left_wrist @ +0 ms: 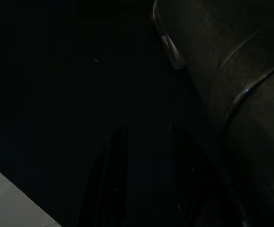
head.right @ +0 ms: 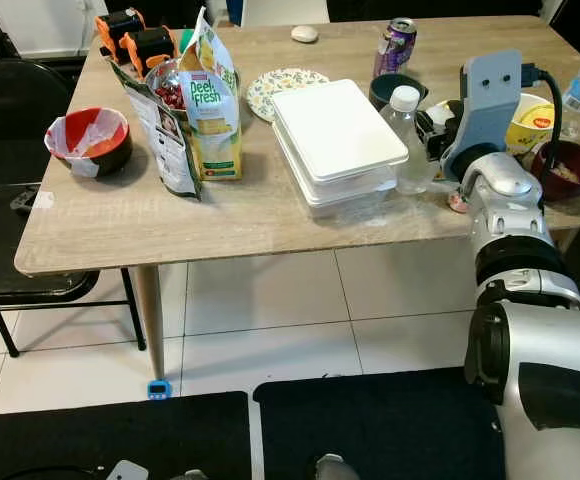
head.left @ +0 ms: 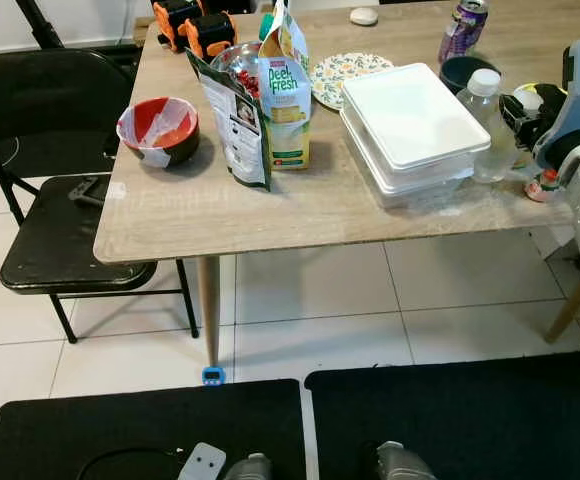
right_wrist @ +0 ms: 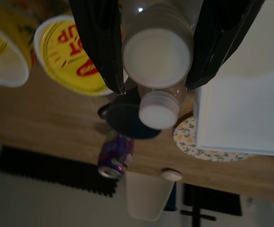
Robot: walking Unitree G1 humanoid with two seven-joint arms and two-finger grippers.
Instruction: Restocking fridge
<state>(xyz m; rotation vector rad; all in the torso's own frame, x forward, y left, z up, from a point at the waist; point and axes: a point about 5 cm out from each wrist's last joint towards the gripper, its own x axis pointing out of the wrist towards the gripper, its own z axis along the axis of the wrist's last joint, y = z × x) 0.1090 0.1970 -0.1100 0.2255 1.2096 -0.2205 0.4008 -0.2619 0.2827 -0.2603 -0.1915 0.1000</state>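
A clear plastic bottle [head.right: 407, 150] with a white cap stands upright on the wooden table [head.right: 220, 235], to the right of a white lidded container [head.right: 335, 140]. My right gripper [head.right: 428, 130] reaches in from the right at bottle height. In the right wrist view the two black fingers [right_wrist: 99, 42] press against both sides of a second bottle [right_wrist: 158, 56]. My left arm hangs idle in the dark. A Deep Fresh carton [head.right: 213, 110] and a printed bag [head.right: 165, 130] stand further left on the table.
Close around the bottle are a dark mug [head.right: 385, 90], a purple can [head.right: 395, 45], a yellow cup [head.right: 532, 115] and a dark red bowl [head.right: 567, 165]. A red bowl [head.right: 88, 140] sits near the left edge. A black folding chair [head.left: 60, 230] stands to the left, with black mats [head.left: 150, 430] at my feet.
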